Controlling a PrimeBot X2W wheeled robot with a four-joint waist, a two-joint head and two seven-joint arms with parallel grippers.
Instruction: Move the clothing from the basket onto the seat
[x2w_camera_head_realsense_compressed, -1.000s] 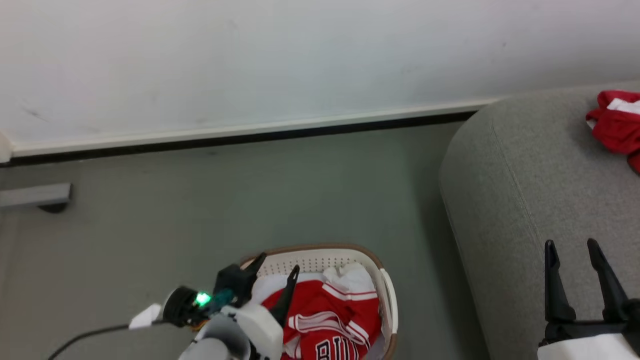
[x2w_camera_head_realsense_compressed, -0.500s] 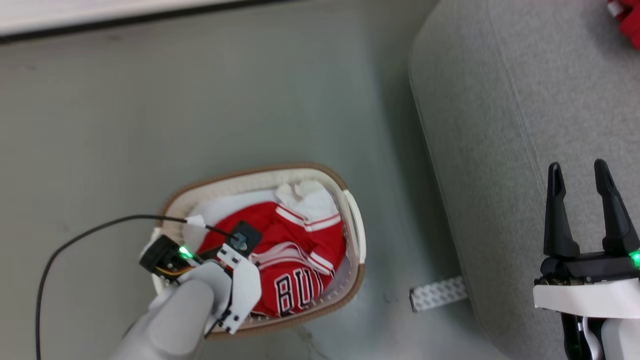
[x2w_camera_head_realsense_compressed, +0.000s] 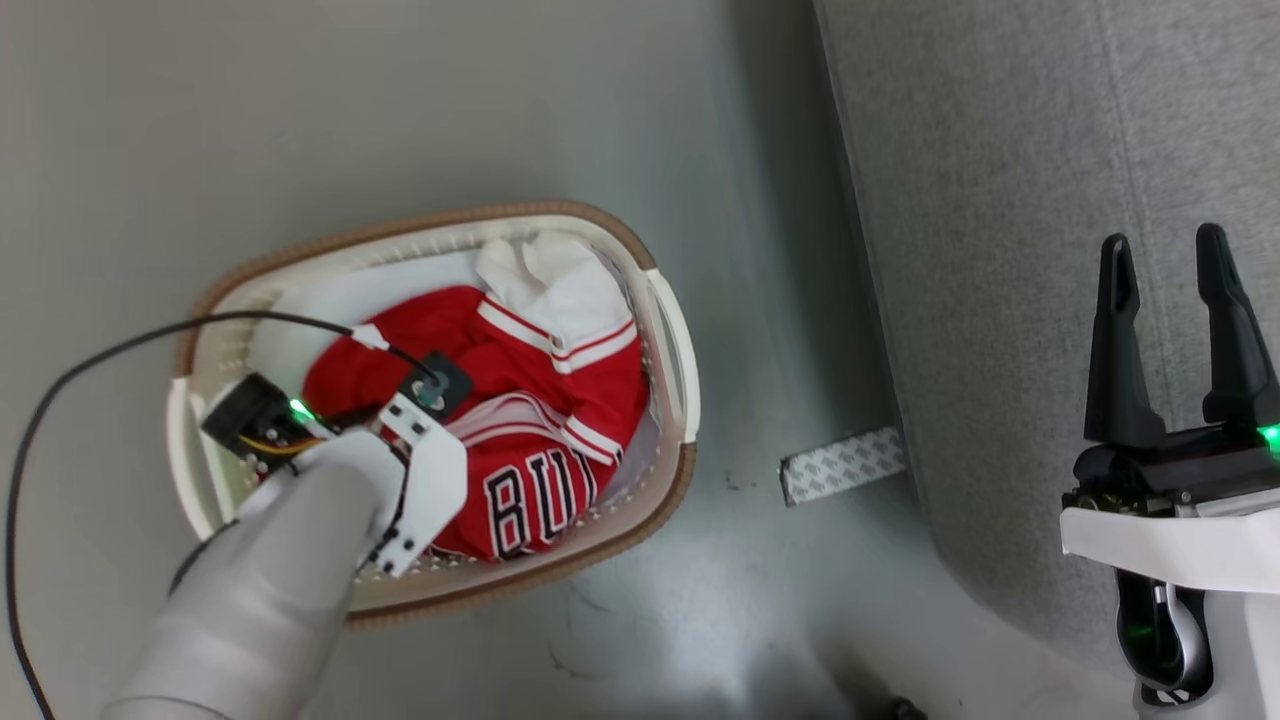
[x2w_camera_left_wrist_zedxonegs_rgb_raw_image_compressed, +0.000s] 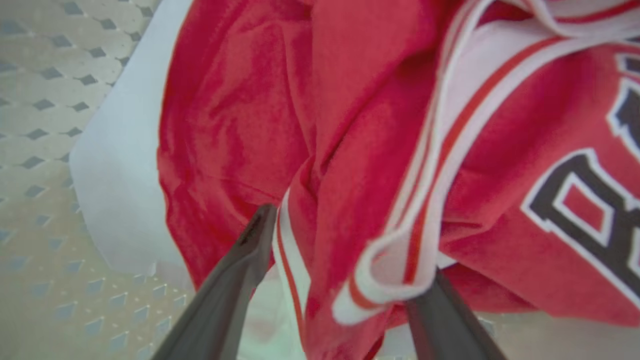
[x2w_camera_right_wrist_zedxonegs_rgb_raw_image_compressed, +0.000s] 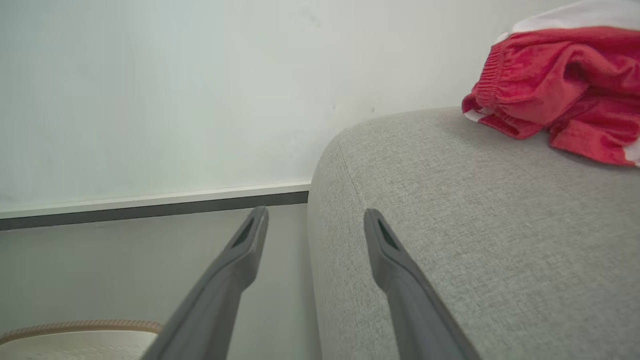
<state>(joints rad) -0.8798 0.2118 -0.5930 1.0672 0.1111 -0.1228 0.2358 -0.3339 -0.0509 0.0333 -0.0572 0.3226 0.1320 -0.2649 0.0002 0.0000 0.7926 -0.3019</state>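
Two long fingers of the left gripper (x2w_camera_left_wrist_zedxonegs_rgb_raw_image_compressed: 345, 250) stand wide apart and straddle a bunched fold of the clothing (x2w_camera_head_realsense_compressed: 545, 380), which lies heaped in the basket (x2w_camera_head_realsense_compressed: 672, 330) on the floor (x2w_camera_head_realsense_compressed: 300, 110). In the left wrist view one fingertip sits against a red fold beside the white sheet (x2w_camera_left_wrist_zedxonegs_rgb_raw_image_compressed: 120, 165). A loop of red-white striped trim drapes over the tip of the other finger. Nothing is clamped. The black white-edged letters lie just to one side of the fingers. The left forearm (x2w_camera_head_realsense_compressed: 260, 590) reaches steeply down into the basket, its wrist over the left part of the heap. The right gripper (x2w_camera_head_realsense_compressed: 1163, 240) hovers over the seat (x2w_camera_head_realsense_compressed: 980, 180), jaws apart and empty. Another red garment (x2w_camera_right_wrist_zedxonegs_rgb_raw_image_compressed: 555, 80) lies on the seat, well ahead of those fingers.
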